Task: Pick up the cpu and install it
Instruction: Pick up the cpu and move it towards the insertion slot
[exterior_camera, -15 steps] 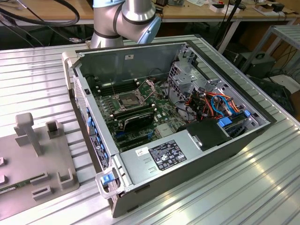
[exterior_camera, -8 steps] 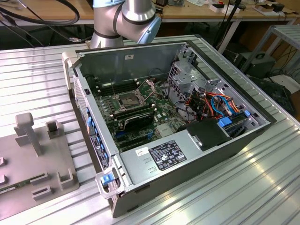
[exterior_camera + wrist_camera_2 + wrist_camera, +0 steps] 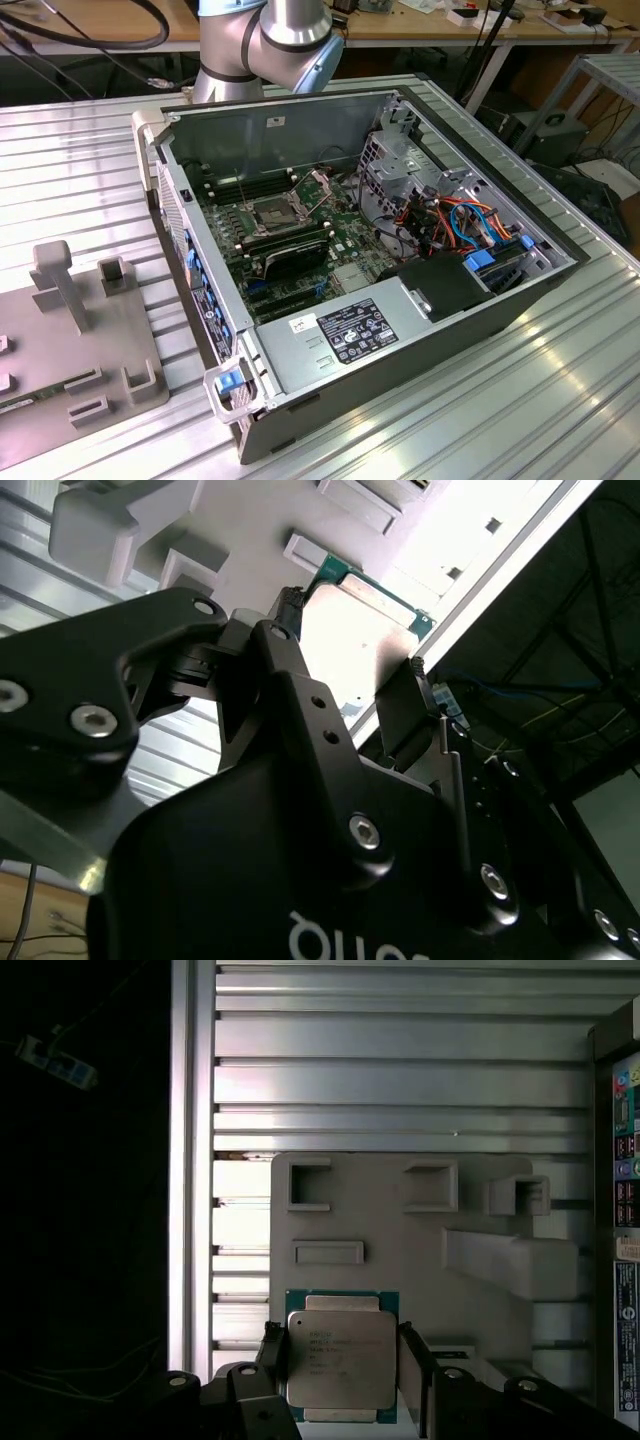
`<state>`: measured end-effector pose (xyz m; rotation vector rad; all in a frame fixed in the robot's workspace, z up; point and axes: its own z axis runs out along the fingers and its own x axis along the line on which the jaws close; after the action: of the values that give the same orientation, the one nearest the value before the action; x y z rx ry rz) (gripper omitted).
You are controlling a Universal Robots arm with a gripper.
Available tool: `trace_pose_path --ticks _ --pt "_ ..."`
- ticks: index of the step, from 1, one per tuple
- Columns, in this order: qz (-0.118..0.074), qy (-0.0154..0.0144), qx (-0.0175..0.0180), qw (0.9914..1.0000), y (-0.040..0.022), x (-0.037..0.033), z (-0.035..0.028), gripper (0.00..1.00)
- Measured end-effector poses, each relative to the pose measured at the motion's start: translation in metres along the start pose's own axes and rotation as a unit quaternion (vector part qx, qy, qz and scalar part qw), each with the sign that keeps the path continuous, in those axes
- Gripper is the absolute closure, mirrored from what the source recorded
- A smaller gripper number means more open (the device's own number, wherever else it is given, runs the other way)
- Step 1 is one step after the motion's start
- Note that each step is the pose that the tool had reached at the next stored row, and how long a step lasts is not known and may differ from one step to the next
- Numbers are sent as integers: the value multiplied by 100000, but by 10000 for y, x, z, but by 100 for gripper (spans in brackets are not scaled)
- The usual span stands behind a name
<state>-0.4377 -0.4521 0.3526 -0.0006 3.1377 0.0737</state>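
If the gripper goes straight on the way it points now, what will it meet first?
Probably the grey holder, below the cpu held in the gripper; the depth between them is unclear.

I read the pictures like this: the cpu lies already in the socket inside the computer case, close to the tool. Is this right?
Not quite. In the first wrist view the cpu is held between the fingers above the gray holder plate, not in the socket, whose centre is bare and dark in the exterior view. The cpu is indeed close to the tool.
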Motion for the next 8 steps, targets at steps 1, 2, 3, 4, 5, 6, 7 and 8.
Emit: trace_pose_path --ticks 1,2,3,4,5,6,7,8 --pt "-2 -1 0 100000 0 0 -14 45" --pt "-3 -3 3 100000 1 0 -28 45" --pt "-2 -4 -1 100000 2 0 -46 45" --pt "-1 -6 1 100000 3 0 -61 45" --pt "-2 0 1 100000 4 0 -87 45" --pt "-1 -2 0 100000 5 0 -104 45" --pt "-2 -2 0 100000 5 0 -121 45" --pt "-2 -6 -1 100000 7 -1 -158 45"
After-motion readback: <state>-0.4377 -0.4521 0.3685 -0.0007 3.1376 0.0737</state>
